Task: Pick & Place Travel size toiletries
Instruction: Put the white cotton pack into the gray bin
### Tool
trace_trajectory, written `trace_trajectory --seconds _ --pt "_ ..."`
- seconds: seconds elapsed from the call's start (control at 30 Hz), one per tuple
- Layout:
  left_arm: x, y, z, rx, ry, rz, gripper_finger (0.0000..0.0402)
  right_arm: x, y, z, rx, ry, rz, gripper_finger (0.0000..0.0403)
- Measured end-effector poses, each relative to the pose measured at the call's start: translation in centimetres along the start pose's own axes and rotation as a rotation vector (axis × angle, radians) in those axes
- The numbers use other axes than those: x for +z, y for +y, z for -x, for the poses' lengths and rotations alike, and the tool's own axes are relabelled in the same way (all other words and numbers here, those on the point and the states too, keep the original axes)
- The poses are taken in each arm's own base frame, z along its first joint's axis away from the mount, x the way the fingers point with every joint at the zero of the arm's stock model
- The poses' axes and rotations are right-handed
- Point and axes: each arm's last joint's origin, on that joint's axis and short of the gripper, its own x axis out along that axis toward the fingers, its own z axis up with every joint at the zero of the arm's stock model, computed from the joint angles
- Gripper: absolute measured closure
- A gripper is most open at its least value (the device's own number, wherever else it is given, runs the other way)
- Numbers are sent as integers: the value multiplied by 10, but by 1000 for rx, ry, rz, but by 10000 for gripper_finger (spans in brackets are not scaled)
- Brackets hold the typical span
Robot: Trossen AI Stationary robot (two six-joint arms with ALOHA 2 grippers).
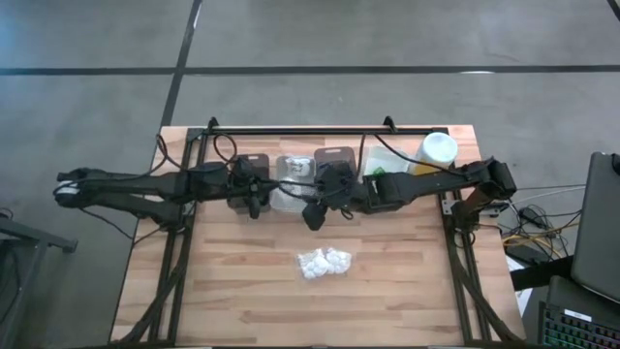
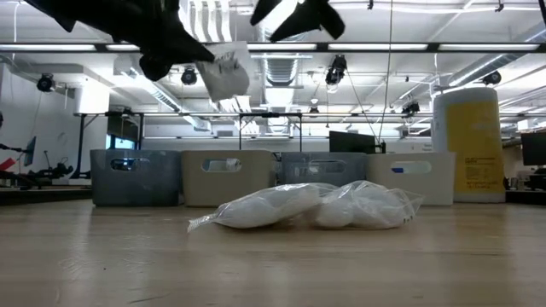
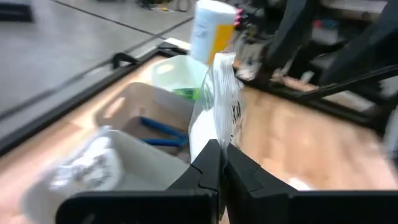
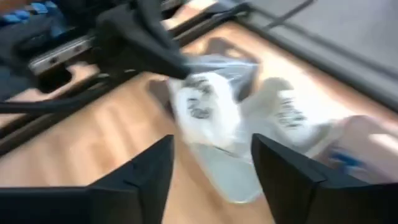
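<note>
My left gripper (image 3: 222, 155) is shut on a white crinkly sachet (image 3: 214, 115) and holds it in the air near the row of bins; the low view shows that sachet (image 2: 223, 72) high above the table. My right gripper (image 4: 211, 162) is open and holds nothing. It hangs over the table (image 1: 315, 213) close to the left gripper and faces the held sachet (image 4: 202, 102). More white sachets (image 1: 323, 262) lie flat on the bare wood at mid-table (image 2: 316, 206). Blue razors (image 3: 158, 130) lie in one bin, and a white sachet (image 3: 87, 165) lies in another. My left gripper pinches the white sachet between its two fingers at one end (image 3: 217, 140). The rest of the sachet sticks out beyond the fingertips. The sachet is lifted clear of the table and bins, as the low view shows.
Several rectangular bins (image 2: 226, 177) stand in a row along the table's far edge (image 1: 334, 160). A tall yellow bottle with a white cap (image 1: 438, 150) stands at the row's right end (image 2: 467, 141). Bare wood lies around the sachets on the near half.
</note>
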Motion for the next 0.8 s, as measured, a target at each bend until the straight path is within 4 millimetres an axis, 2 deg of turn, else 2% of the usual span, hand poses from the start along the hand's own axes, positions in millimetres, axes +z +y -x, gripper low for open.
trace_trajectory --seconds 0.17,0.3,0.43,0.6,0.8 --pt "-3 9 -7 90 26 -165 398 8 -2 29 -104 -72 19 148" --pt "-14 23 -25 145 128 -281 398 9 -9 42 -117 -52 -36 127" --pt "-22 38 -50 166 224 -357 398 8 -12 48 -130 -36 -67 118" --pt "-21 56 -81 174 302 -434 398 1 -7 48 -154 -49 -86 110" --pt "-29 80 -107 180 395 -459 388 -2 -5 47 -172 -65 -109 102"
